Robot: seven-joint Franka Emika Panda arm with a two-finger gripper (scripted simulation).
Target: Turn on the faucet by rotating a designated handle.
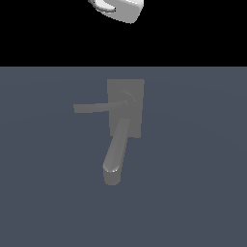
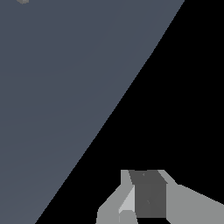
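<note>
Exterior view shows the faucet alone on a grey-blue floor, its flat plate facing the camera, the thick spout running down from the plate toward the bottom of the frame, and the handle sticking out level toward the exterior view's left from a small round pivot on the plate. That sideways reach probably matters: the far tip of the bar sits well clear of the plate and spout, so a push there should swing it about the pivot with the most leverage and little risk of bumping the spout. Only a white piece of the arm shows at the top edge, well apart from the fixture, so nothing touches the handle yet. Wrist view has the gripper at the lower edge over floor and black background, with the faucet not clearly in sight; grey finger shapes flank a dark block, but whether they are spread or pressed together I cannot tell. By my reading, the approach is the step in hand.
</note>
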